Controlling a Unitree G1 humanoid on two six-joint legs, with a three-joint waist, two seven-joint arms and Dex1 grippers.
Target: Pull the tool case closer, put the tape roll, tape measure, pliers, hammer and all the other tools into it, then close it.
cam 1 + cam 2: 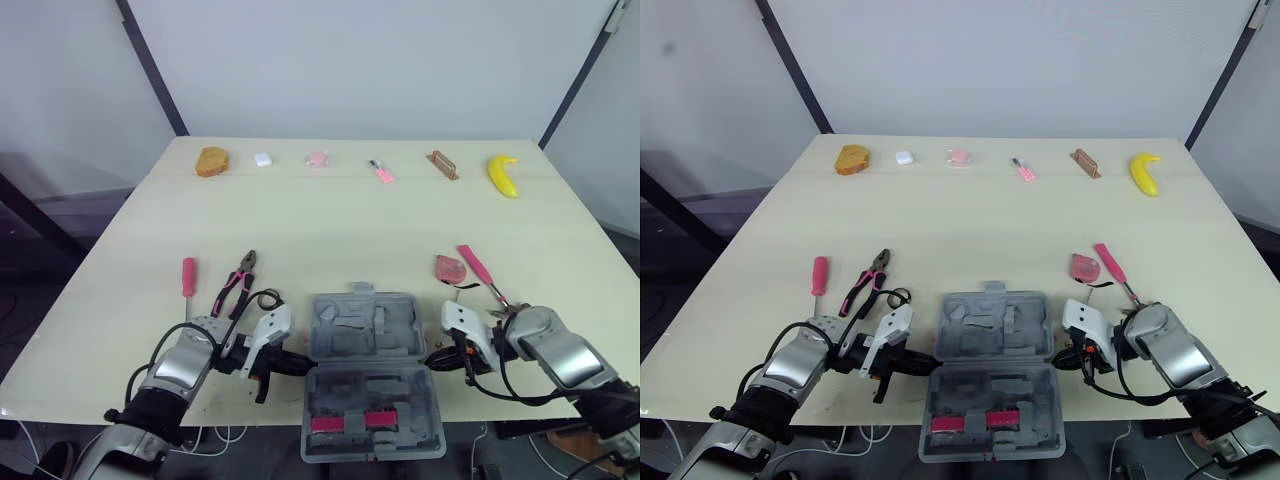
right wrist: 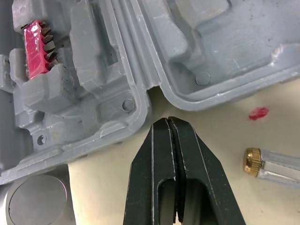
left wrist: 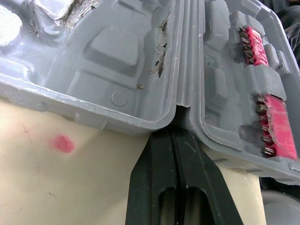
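Note:
The grey tool case (image 1: pixel 365 325) lies open at the table's front centre, its bit-holder half (image 1: pixel 400 395) reaching over the front edge. My left gripper (image 1: pixel 300 362) is shut, its tips (image 3: pixel 174 133) pressed into the hinge notch on the case's left side. My right gripper (image 1: pixel 432 358) is shut too, tips (image 2: pixel 168 119) just short of the hinge on the right side. Left of the case lie pink-handled pliers (image 1: pixel 237 283), a red screwdriver (image 1: pixel 188 277) and a black ring (image 1: pixel 268 298). On the right are a pink tape measure (image 1: pixel 450 267) and a pink-handled tool (image 1: pixel 478 268).
Along the far edge sit a bread piece (image 1: pixel 212 161), a small white item (image 1: pixel 263 159), a pink item (image 1: pixel 317 158), a small pink tool (image 1: pixel 380 171), a brown block (image 1: pixel 442 164) and a banana (image 1: pixel 503 175). A brass-capped metal handle (image 2: pixel 262 164) lies close to my right gripper.

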